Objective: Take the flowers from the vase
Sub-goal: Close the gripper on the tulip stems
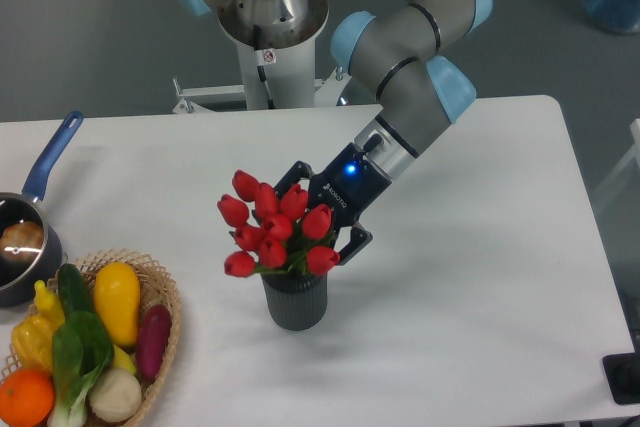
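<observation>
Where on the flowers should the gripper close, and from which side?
Grip the flowers low, on the bunched green stems just above the vase mouth, not the loose red buds. Come from the far right side, where the gripper already sits behind the bunch; the near side is all buds.

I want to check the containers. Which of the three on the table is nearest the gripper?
The vase: it stands right below the gripper, holding the flowers. The basket and saucepan sit far off at the table's left edge.
</observation>
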Controlling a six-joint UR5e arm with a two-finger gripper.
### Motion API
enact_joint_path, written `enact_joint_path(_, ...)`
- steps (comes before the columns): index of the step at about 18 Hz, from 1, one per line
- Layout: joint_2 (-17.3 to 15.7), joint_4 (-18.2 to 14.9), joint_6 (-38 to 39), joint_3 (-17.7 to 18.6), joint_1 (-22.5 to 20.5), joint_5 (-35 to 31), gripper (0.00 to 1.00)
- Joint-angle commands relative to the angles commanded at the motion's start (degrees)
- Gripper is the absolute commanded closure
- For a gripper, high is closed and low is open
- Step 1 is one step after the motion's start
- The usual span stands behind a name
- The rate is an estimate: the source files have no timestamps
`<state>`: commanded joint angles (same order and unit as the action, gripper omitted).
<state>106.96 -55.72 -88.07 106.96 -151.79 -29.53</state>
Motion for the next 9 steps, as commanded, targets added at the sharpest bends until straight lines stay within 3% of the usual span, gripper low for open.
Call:
enact_joint_path(6, 0.00, -0.09, 0.18, 0.00, 0.00, 0.00, 0.42)
enact_joint_path(9, 0.00, -0.09, 0.44, -0.09, 0.00, 0.00, 0.49)
